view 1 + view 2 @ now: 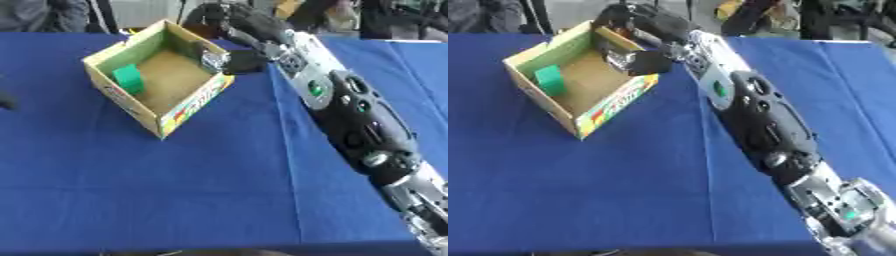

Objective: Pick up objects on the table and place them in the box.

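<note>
An open cardboard box [191,106] with a colourful printed side stands askew on the blue table [175,180] at the upper left. A green block [129,78] lies inside it against the left wall. My right arm reaches from the lower right up to the box's far right corner. The right hand [647,24] hangs over that corner, fingers curled downward and pinching a small shiny, silvery object [620,60] just inside the box's rim, above its floor. My left hand shows only as a dark tip at the edge of the left eye view.
The blue cloth spreads wide in front of and left of the box. The dark tip of my left hand sits at the left edge. People and dark gear stand beyond the far edge [52,12].
</note>
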